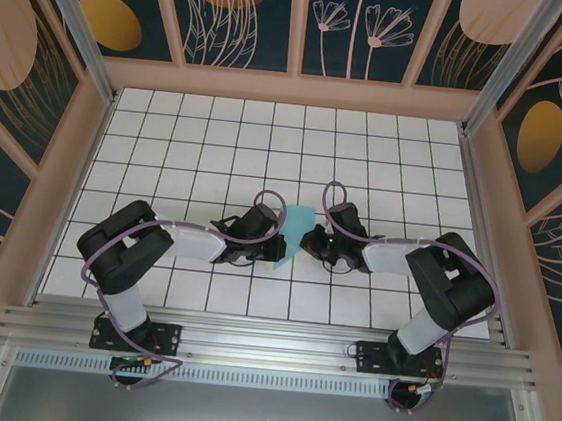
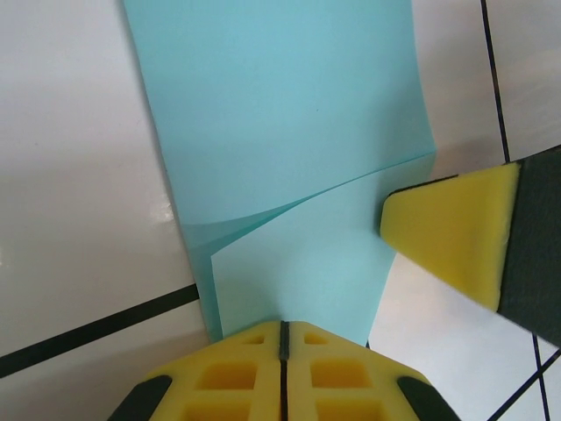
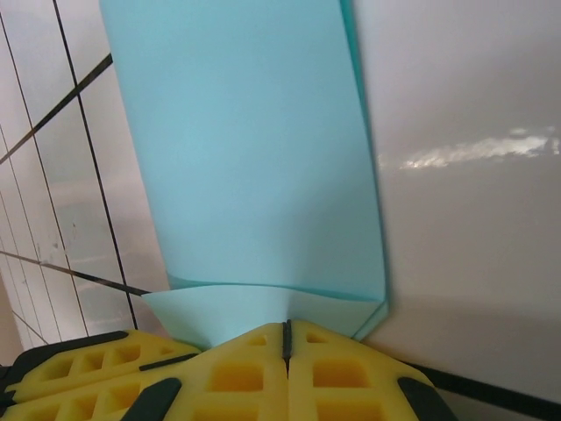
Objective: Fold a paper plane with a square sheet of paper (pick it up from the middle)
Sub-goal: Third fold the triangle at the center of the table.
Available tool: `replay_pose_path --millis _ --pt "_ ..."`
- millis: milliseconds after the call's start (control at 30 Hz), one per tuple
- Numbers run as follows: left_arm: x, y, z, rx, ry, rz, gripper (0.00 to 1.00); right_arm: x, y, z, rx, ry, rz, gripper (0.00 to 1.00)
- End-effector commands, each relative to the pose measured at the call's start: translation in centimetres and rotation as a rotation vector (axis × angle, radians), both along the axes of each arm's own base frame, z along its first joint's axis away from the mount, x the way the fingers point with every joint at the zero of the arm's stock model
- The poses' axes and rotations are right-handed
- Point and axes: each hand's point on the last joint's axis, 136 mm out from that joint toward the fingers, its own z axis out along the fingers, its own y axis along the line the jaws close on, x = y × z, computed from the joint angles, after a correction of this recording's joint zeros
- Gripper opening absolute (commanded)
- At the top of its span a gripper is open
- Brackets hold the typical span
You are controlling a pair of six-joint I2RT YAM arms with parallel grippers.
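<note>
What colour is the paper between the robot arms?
The paper is light turquoise, a pale blue-green. The left wrist view shows it best.

White tiled table (image 1: 218,144) (black-lined)

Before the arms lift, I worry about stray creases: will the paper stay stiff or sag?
Probably floppy: the paper bows in a soft curve by the shut left gripper. Likely very light: it looks like a thin doubled sheet, also pinched by the right gripper. Uneven pulls could crease it.
</note>
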Motion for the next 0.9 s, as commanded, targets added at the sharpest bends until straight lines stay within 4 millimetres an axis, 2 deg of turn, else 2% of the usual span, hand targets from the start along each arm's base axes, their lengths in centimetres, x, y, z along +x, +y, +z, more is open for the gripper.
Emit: replay_pose_path --millis 0,133,167,300,667,800,867 --pt "-3.2 5.6 -5.9 0.255 0.121 0.016 0.09 0.9 -1.2 -0.8 -0.042 -0.004 -0.012 0.06" --pt "-3.2 5.6 -5.9 0.251 0.118 0.019 0.09 0.8 -1.3 -1.4 -0.041 0.004 0.001 0.07" --pt "-3.1 5.7 -5.9 0.254 0.117 0.018 0.09 1.6 -2.1 -1.3 -0.038 0.004 -0.026 0.07" --pt "-3.0 5.6 -5.7 0.255 0.110 0.017 0.09 2.4 -2.6 -0.7 -0.034 -0.010 -0.042 0.07" --pt "-2.9 5.4 -5.4 0.250 0.100 0.007 0.11 3.4 -4.7 -0.6 -0.041 -0.009 -0.080 0.08" --pt "-2.5 4.6 -4.8 0.218 0.082 -0.009 0.13 3.4 -4.3 0.9 0.008 -0.050 -0.053 0.10" --pt "-2.1 4.0 -3.9 0.195 0.063 -0.017 0.14 3.5 -4.1 2.0 0.022 -0.077 -0.048 0.12"
